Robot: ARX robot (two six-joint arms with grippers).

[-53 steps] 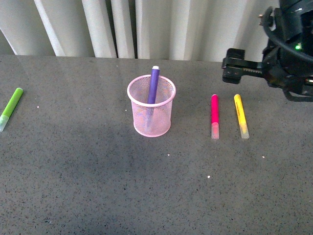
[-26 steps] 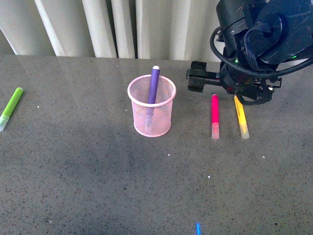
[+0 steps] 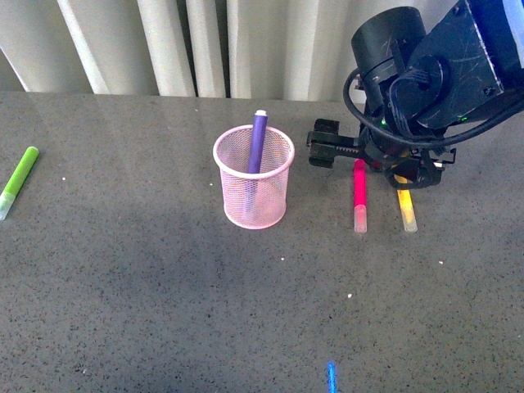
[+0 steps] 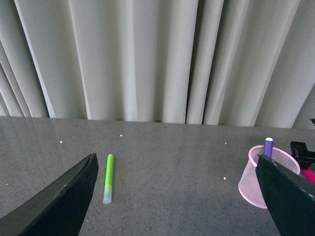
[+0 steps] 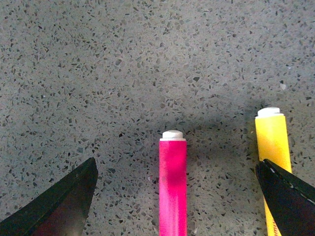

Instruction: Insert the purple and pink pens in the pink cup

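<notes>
The counter [image 3: 164, 311] is a grey speckled stone slab whose far edge runs along a pale curtain. A pink cup [image 3: 255, 201] of wire mesh stands upright on it around the middle, nearer the far edge than the near one. To its right a pink pen [image 3: 359, 192] and a yellow marker [image 3: 406, 211] lie side by side, apart, clear caps toward the near edge. Well off toward the left lies a green marker [image 3: 18, 180], slightly slanted.

Pale-pink round wire-mesh cup [image 3: 254, 196]: fine grid pattern, solid pink rim.
Purple plastic marker [image 3: 259, 139]: white end plug.
Magenta-pink plastic marker [image 3: 359, 187]: white plug, clear cap.
Yellow plastic marker [image 3: 405, 209], lime-green plastic marker [image 3: 23, 170]: pale translucent caps.
Stone tabletop [image 3: 164, 295]: dark grey, light speckle.
Pleated curtain [image 3: 164, 41]: off-white.
Robot arm [image 3: 434, 74] at 2 o'clock: black.
</notes>
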